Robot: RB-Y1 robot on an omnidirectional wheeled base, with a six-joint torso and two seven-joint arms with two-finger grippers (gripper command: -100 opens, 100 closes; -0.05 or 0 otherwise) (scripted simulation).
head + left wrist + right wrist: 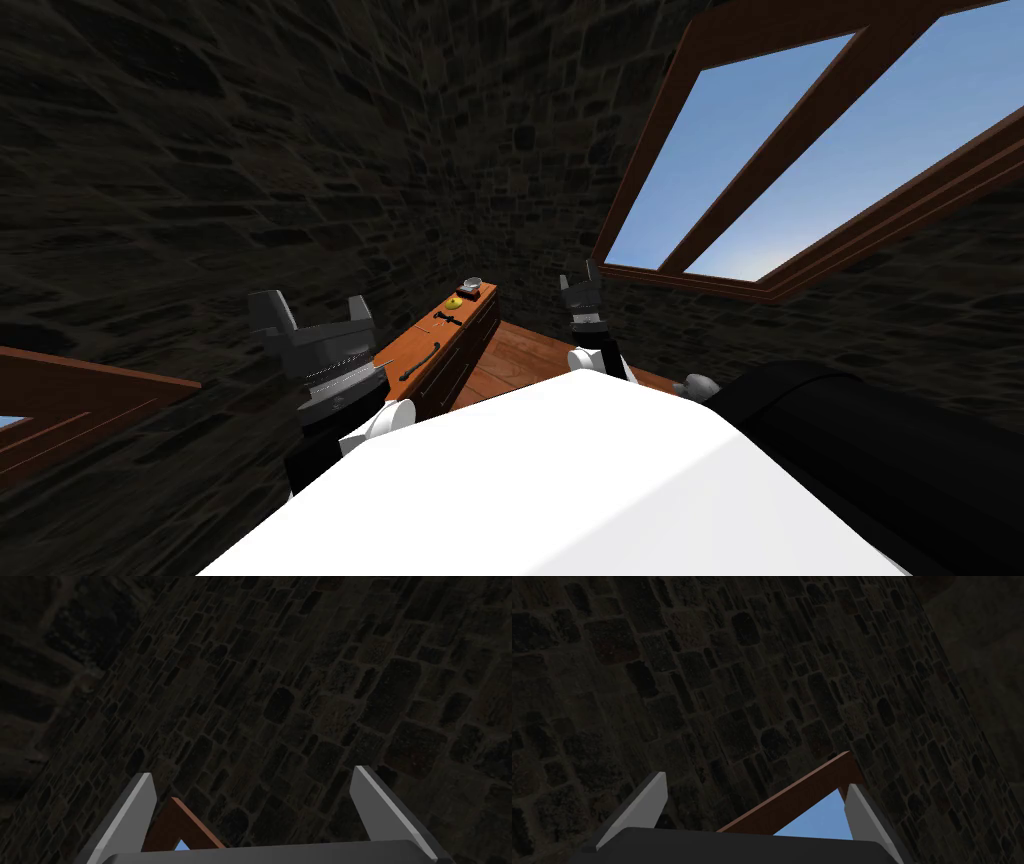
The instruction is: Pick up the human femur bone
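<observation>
A long narrow wooden cabinet stands against the stone wall ahead of me. On its top lies a long, thin, dark object, which may be the femur bone; its shape is too small to tell. My left gripper is raised to the left of the cabinet, apart from it, and my left gripper is open and empty. To the right of the cabinet my right gripper is held up, and my right gripper is also open with nothing between its fingers.
Farther along the cabinet top sit a small dark item, a yellow object and a grey bowl-like thing. Wooden floor lies right of the cabinet. A large wood-framed window is at the right; dark stone walls surround.
</observation>
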